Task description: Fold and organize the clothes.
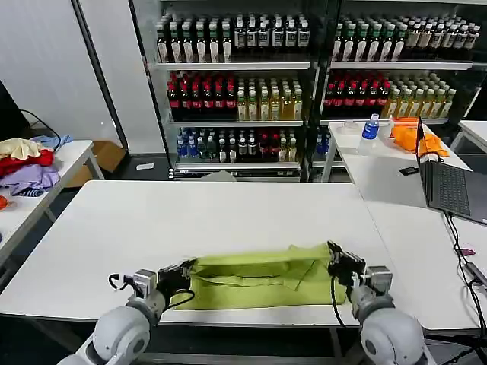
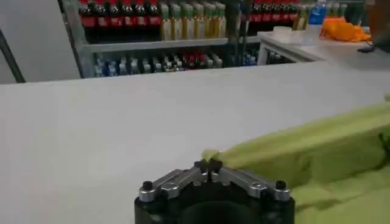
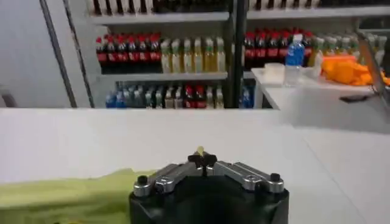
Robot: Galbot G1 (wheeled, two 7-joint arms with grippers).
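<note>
White table [image 1: 228,220], bottle shelves [image 1: 236,84] behind. Left gripper [image 1: 185,268] and right gripper [image 1: 332,255], jaws clamped on folded lime T-shirt [image 1: 259,280] corners.

T-shirt [image 1: 255,277] lies on the near edge of the centre table [image 1: 190,220], folded into a band running left to right. Left gripper [image 1: 185,270] at its left end, right gripper [image 1: 333,262] at its right end, each pinching a corner. Garment pile [image 1: 24,163] on a side table to the left. Laptop [image 1: 449,186] on the table to the right; water bottle [image 1: 370,128] and a loose cloth [image 1: 411,135] behind it. Bottle shelves [image 1: 236,84] behind all tables.
</note>
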